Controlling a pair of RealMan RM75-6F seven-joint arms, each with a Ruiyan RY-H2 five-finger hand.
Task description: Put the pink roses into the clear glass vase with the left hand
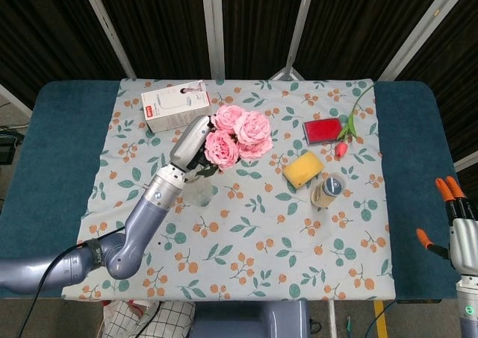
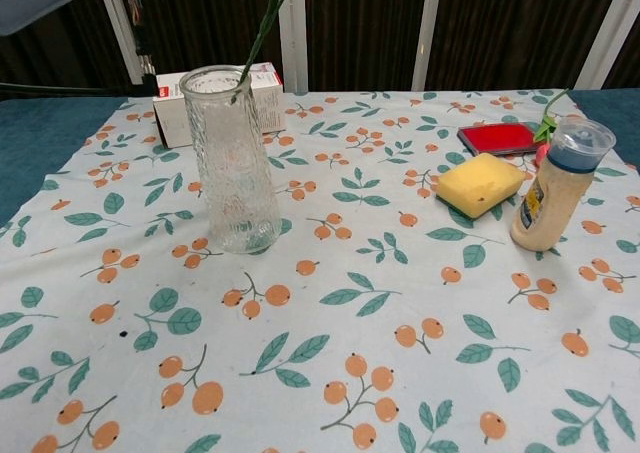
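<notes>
Nearest the robot, the flowered cloth over the counter (image 2: 330,373) lies bare in front. Just past it stands the clear glass vase (image 2: 231,160), upright, its mouth open to the green stems (image 2: 258,35) that slant down from the upper right and reach the rim; whether their tips are inside the glass or only against its lip cannot be told.

In the head view the left hand (image 1: 189,145) is clamped around the stems just below the pink roses (image 1: 237,134), whose blooms hang above and to the right of the vase. The right hand (image 1: 455,230) waits at the counter's edge, well apart, fingers spread and holding nothing.

Further right sit a yellow sponge (image 2: 480,184) and a blue-capped bottle (image 2: 555,184); behind them a red case (image 2: 501,137) and a pink tulip (image 1: 346,129); behind the vase, a white box (image 2: 215,101).

The risk is the slant: lowered at this angle, the stems would likely push sideways on the rim and tip the tall, narrow vase, or slide outside it. Straightening them first looks wise.
</notes>
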